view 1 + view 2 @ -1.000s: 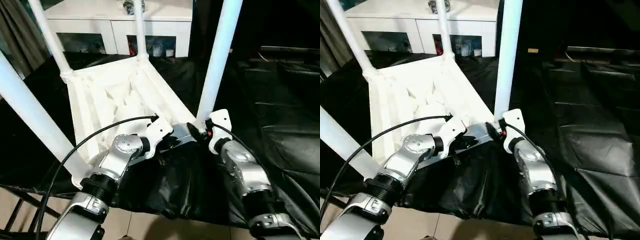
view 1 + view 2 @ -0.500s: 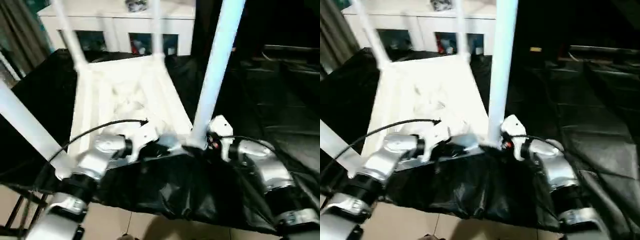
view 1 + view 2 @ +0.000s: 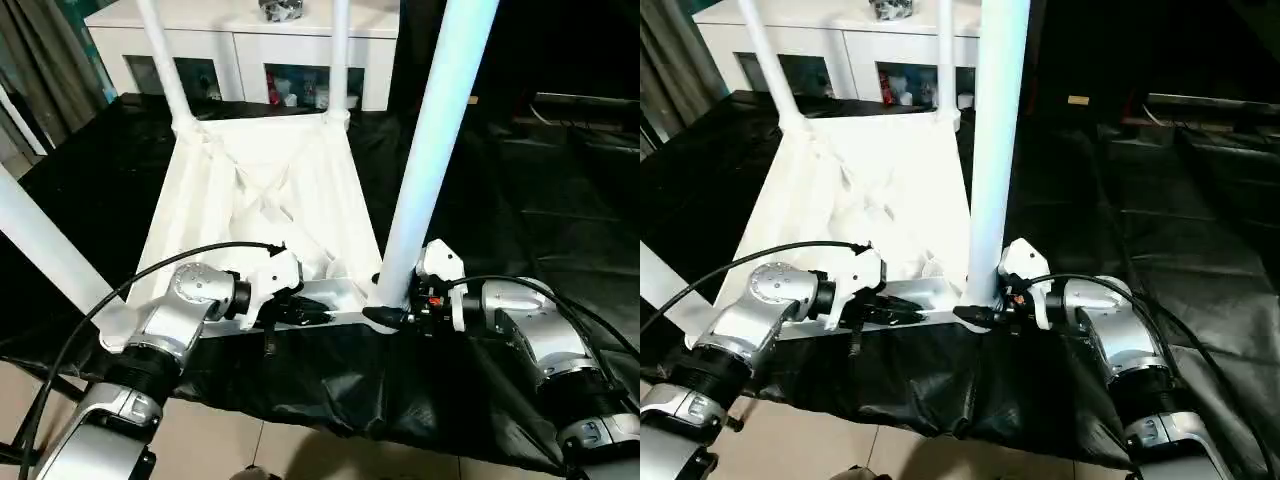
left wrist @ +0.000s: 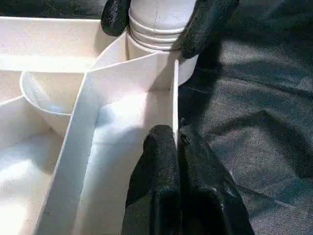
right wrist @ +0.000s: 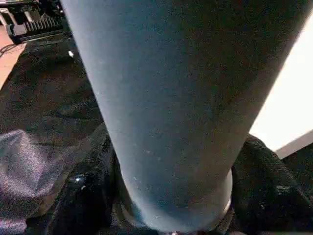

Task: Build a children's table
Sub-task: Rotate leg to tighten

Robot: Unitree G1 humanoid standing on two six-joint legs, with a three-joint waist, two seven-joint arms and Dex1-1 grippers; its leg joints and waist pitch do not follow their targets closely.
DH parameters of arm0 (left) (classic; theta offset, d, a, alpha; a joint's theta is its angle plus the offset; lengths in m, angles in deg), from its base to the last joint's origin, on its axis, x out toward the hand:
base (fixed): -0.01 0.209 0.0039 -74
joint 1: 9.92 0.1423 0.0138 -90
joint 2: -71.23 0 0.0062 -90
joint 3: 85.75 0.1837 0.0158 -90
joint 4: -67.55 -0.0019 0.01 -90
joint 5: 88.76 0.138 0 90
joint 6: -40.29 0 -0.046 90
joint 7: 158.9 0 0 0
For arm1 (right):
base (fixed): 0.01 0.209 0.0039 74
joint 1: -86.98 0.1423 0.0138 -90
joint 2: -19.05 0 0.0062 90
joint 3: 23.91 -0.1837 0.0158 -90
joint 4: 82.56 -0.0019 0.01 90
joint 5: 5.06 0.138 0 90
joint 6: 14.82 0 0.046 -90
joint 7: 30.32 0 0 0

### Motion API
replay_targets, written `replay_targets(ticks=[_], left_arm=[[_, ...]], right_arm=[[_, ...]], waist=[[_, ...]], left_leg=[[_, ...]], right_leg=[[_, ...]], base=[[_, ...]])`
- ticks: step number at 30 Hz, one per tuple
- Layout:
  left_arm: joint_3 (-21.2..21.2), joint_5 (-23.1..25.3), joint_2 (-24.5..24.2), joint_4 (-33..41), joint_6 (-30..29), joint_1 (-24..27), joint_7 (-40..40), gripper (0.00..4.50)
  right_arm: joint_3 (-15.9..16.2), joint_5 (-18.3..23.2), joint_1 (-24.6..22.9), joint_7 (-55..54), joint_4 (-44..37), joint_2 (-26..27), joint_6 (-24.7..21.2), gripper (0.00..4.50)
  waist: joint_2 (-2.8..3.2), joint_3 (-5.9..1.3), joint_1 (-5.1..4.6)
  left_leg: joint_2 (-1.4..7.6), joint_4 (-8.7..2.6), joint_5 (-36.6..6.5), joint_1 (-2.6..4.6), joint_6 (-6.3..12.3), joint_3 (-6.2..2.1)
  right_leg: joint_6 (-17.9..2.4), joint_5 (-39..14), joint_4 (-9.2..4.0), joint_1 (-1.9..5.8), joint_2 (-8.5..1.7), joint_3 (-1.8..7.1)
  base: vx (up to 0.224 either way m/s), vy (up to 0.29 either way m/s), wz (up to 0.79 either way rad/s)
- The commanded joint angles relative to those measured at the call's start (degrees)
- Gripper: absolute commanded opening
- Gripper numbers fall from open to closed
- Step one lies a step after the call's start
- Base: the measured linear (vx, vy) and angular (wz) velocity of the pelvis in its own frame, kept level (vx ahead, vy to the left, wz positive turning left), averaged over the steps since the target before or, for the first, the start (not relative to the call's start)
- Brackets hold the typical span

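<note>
The table top (image 3: 262, 200) lies upside down on the black tabletop (image 3: 520, 200), four legs up. The right hand (image 4: 161, 22) is clamped round the near leg (image 3: 425, 170) at its socket. The left hand (image 4: 177, 161) has its fingers together, seemingly pinching the rim beside it. A sideways pull could tilt the leg in its socket, or drag the top off the edge.

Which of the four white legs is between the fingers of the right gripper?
The near right leg, the thick one closest to the camera. The right gripper straddles its base; the other three stand free.
</note>
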Motion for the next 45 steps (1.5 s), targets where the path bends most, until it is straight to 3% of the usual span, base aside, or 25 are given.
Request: replay_targets(ticks=[1,6,8,10,11,13,17,18,19,20,22,25,29,32,35,40,45], left_arm=[[0.84,-0.37,0.31,-0.21,0.48,-1.2,0.02,0.0],[-0.13,1.09,1.63,-0.83,-0.44,-1.5,5.68,0.0],[-0.96,2.46,3.88,-1.86,-2.56,-2.4,12.38,0.0],[-1.1,3.79,7.2,-1.61,-4.7,-2.76,18.85,0.0],[-1.07,4.07,8.71,-1.38,-5.44,-2.79,20.91,0.0],[-0.84,4.18,11.47,-0.64,-6.9,-2.64,23.54,0.0],[0.06,4.76,16.22,-0.31,-8.42,-2.68,28.11,0.0],[0.56,5.16,17.34,-0.44,-8.22,-2.77,29.12,0.0],[1.03,5.67,18.13,-0.43,-8.05,-2.78,29.82,0.0],[1.44,6.03,18.45,-0.28,-7.75,-2.69,29.76,0.0],[1.74,6.34,18.6,0.12,-7.66,-2.45,29.52,0.0],[1.68,6.39,17.56,0.83,-7.43,-2.02,28.53,0.0],[1.06,5.24,14.37,2.18,-5.43,-1.06,24.29,0.0],[1.0,4.39,12.86,2.92,-3.76,-0.43,21.12,0.0],[0.77,2.22,9.68,4.99,-3.03,1.16,15.23,0.0],[0.57,1.34,7.9,5.21,-2.39,1.59,12.17,0.0],[0.09,-0.95,4.05,4.85,-1.37,1.6,5.34,0.0]], right_arm=[[2.4,0.87,-1.1,2.08,-0.78,0.93,-0.79,2.7],[0.34,1.6,-3.41,-3.87,-3.0,3.63,-2.05,2.67],[-0.76,-1.72,-3.7,-14.42,-1.61,6.52,-2.17,2.66],[-1.94,-3.19,-4.03,-23.07,-0.92,10.19,-3.87,2.66],[-2.34,-3.91,-4.06,-26.64,-0.7,11.7,-4.61,2.66],[-2.99,-4.45,-3.65,-31.53,-0.04,14.36,-5.08,2.65],[-5.04,-5.96,-1.82,-43.5,1.72,19.4,-6.86,2.65],[-5.4,-5.72,-1.32,-44.98,2.06,20.65,-6.72,2.65],[-4.98,-6.62,-1.11,-46.17,2.06,21.24,-6.0,2.65],[-4.93,-6.7,-1.14,-46.13,1.91,21.54,-5.42,2.65],[-5.01,-6.66,-1.24,-46.13,1.57,21.69,-5.06,3.21],[-5.62,-5.19,-1.62,-44.2,0.6,20.8,-6.04,3.48],[-4.55,-5.55,-2.34,-38.81,-0.17,16.14,-3.93,3.8],[-3.86,-5.81,-2.25,-35.74,0.07,13.66,-2.61,3.8],[-4.23,-4.51,-1.71,-27.69,0.86,8.77,2.16,3.8],[-3.57,-2.36,-1.47,-17.75,0.78,4.95,2.52,3.8],[-0.61,1.35,-1.62,-3.34,-0.63,0.34,1.7,3.8]], waist=[[-0.86,-3.67,0.15],[-0.9,-3.54,0.16],[-0.84,-3.16,-0.22],[-0.94,-2.82,-0.57],[-0.64,-2.55,-0.88],[-0.74,-2.63,-1.27],[-0.8,-2.61,-1.91],[-0.18,-2.57,-2.07],[-0.58,-2.71,-2.17],[-0.62,-2.79,-2.03],[-0.53,-2.86,-1.85],[-0.45,-3.1,-1.66],[-0.45,-3.2,-1.53],[-0.36,-3.25,-1.58],[-0.27,-3.45,-1.38],[-0.35,-3.71,-1.23],[-0.31,-3.71,-0.62]], left_leg=[[3.24,-3.49,-8.97,0.54,5.57,-0.72],[3.3,-3.61,-9.35,0.58,5.28,-0.72],[3.2,-3.98,-11.82,0.71,3.91,-0.81],[2.92,-4.24,-16.21,1.07,1.34,-1.1],[3.06,-4.52,-17.97,1.35,0.22,-1.2],[2.89,-4.56,-19.95,1.62,-0.49,-1.42],[2.69,-4.57,-20.84,1.52,0.08,-1.48],[2.66,-4.74,-20.74,1.4,-0.07,-1.62],[2.63,-4.69,-20.62,1.42,-0.04,-1.6],[2.62,-4.6,-19.87,1.43,0.36,-1.46],[2.62,-4.57,-18.95,1.28,0.93,-1.38],[2.69,-4.48,-15.99,1.07,2.05,-1.14],[2.74,-4.39,-15.02,0.77,2.87,-1.16],[2.76,-4.28,-13.87,0.6,3.5,-1.11],[2.88,-4.03,-12.73,0.6,3.93,-1.04],[3.03,-3.53,-8.89,0.23,6.65,-0.92],[3.16,-3.31,-9.02,0.17,7.78,-0.76]], right_leg=[[-14.96,-8.06,-3.42,3.03,-4.02,2.49],[-14.57,-8.97,-3.61,2.9,-4.02,2.55],[-13.76,-13.3,-4.1,2.65,-3.98,2.55],[-11.02,-22.68,-5.0,2.53,-4.25,2.57],[-10.1,-25.21,-5.32,2.11,-4.11,2.65],[-8.85,-27.69,-5.69,2.09,-4.17,2.55],[-7.9,-28.31,-6.12,1.89,-4.16,2.68],[-7.87,-28.09,-5.99,1.97,-4.11,2.67],[-7.62,-27.6,-6.04,2.09,-4.04,2.57],[-7.83,-26.24,-6.06,2.02,-4.06,2.73],[-8.18,-24.63,-5.93,2.13,-4.07,2.82],[-10.05,-18.31,-5.28,2.44,-3.94,2.92],[-10.6,-17.17,-5.1,2.91,-4.09,2.83],[-11.2,-15.78,-4.96,2.95,-4.08,2.73],[-12.0,-13.58,-4.68,2.91,-4.12,2.75],[-14.57,-6.01,-3.7,3.15,-3.9,2.56],[-15.19,-6.41,-3.53,3.18,-3.82,2.34]], base=[[0.0,0.0,0.0],[0.0,0.0,0.0],[0.0,0.0,0.0],[0.0,0.0,0.0],[0.0,0.0,0.0],[0.0,0.0,0.0],[0.0,0.0,0.0],[0.0,0.0,0.0],[0.0,0.0,0.0],[0.0,0.0,0.0],[0.0,0.0,0.0],[0.0,0.0,0.0],[0.0,0.0,0.0],[0.0,0.0,0.0],[0.0,0.0,0.0],[0.0,0.0,0.0],[0.0,0.0,0.0]])
